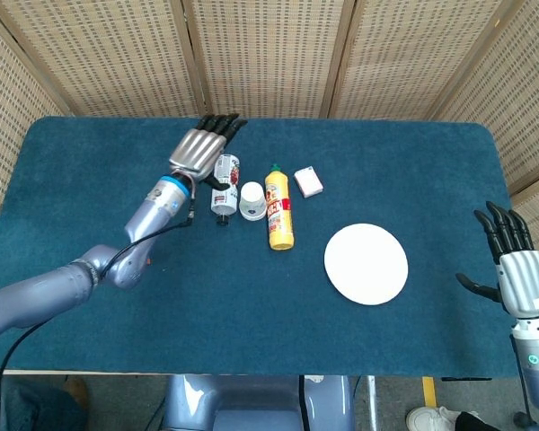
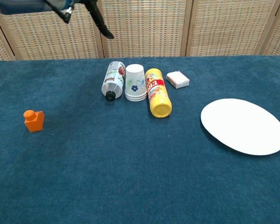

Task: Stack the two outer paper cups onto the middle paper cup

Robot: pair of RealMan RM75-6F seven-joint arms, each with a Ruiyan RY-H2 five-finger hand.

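The paper cups [image 2: 135, 83] are standing upside down in one nested stack on the blue table [image 2: 130, 177], between a lying clear bottle [image 2: 112, 80] and a lying yellow bottle [image 2: 157, 91]. The left hand [image 1: 201, 147] is hovering above the clear bottle, fingers stretched out, holding nothing. The right hand [image 1: 512, 266] is waiting at the table's right edge, fingers spread and empty.

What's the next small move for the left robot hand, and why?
Probably just retract it to rest. The paper cup stack stands nested and upright between the clear bottle and the yellow bottle, and the left robot hand is open, off the stack, holding nothing.
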